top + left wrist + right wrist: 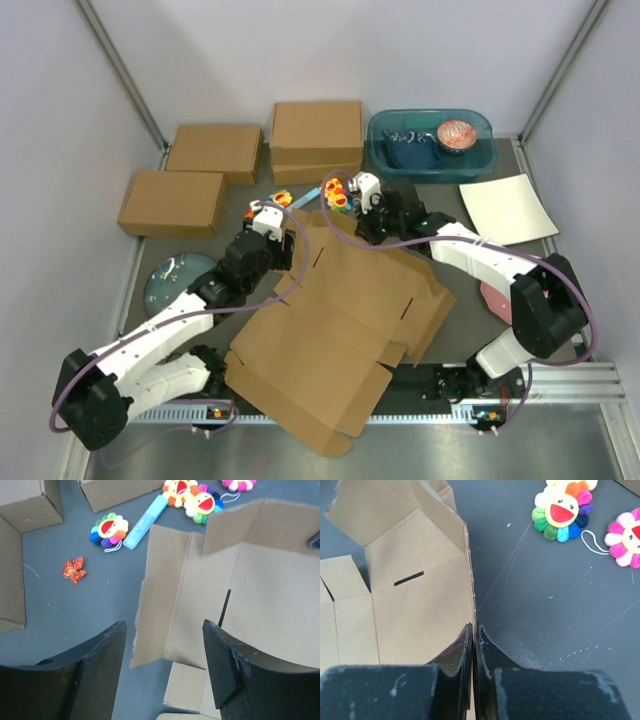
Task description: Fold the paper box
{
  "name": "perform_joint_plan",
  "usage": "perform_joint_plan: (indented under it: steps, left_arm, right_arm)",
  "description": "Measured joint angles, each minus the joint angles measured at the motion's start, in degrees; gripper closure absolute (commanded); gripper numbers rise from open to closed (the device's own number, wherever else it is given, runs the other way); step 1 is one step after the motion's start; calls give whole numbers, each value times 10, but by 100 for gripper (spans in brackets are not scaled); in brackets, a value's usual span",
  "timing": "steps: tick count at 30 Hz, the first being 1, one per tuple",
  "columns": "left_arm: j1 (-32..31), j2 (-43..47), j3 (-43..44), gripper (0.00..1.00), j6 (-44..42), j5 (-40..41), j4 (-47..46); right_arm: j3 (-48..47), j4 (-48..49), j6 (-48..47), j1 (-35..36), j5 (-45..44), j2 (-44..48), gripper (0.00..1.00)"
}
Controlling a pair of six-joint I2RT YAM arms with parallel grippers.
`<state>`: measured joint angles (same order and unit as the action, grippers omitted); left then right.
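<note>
The right tool (474, 635) nips the paper box (420, 605), stretched near-left to far-right; left tool (164, 626) gapes empty.

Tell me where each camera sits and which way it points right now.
Top: above and behind the arms, looking down; both arms and the box show.
Left wrist: on the left arm, looking down past the box's edge at flower toys; open left hand shows.
Right wrist: on the right arm, looking down along the box's edge; right hand shows, shut on it.
Shared: both wrist views show the box and flower toys.
</note>
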<state>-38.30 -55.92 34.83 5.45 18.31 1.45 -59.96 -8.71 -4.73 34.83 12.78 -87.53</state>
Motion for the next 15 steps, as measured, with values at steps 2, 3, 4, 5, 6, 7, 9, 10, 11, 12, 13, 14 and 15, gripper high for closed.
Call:
perform_joint_plan:
  steps: [2, 3, 4, 5, 6, 7, 9, 10, 11, 12, 13, 14, 15]
  left_arm:
    - [0, 7, 11, 31, 9, 2, 7]
    - [0, 5, 18, 31, 12, -1, 9]
    - [0, 2, 26, 32, 15, -6, 12]
    - [0, -5, 36, 32, 17, -14, 14]
    - [0, -14, 46, 32, 17, -22, 16]
    - [1, -26, 59, 32, 17, -34, 16]
    - [5, -52, 80, 32, 14, -60, 14]
    - [8, -61, 86, 32, 14, -73, 9]
    - [12, -70, 90, 32, 13, -88, 2]
    - [17, -75, 90, 32, 13, -103, -5]
    - [27, -79, 90, 32, 15, -123, -10]
    - [38, -84, 90, 32, 17, -144, -17]
    - [52, -87, 90, 32, 21, -166, -23]
  right_arm:
    - [0, -1, -2, 2, -3, 0, 100]
    - [0, -1, -5, 3, -5, 0, 100]
    - [0, 0, -7, 6, -7, 0, 100]
    - [0, -1, -13, 8, -9, 0, 100]
    - [0, 0, -17, 11, -10, 0, 100]
    - [0, 0, -18, 13, -11, 0, 100]
    - [3, 4, -30, 21, -16, 1, 100]
    - [7, 4, -35, 26, -20, 2, 100]
    - [11, 6, -40, 30, -24, 3, 100]
    - [16, 5, -43, 34, -26, 5, 100]
    - [19, 5, -46, 36, -27, 7, 100]
    - [24, 4, -49, 38, -28, 9, 100]
    - [27, 3, -52, 39, -28, 11, 100]
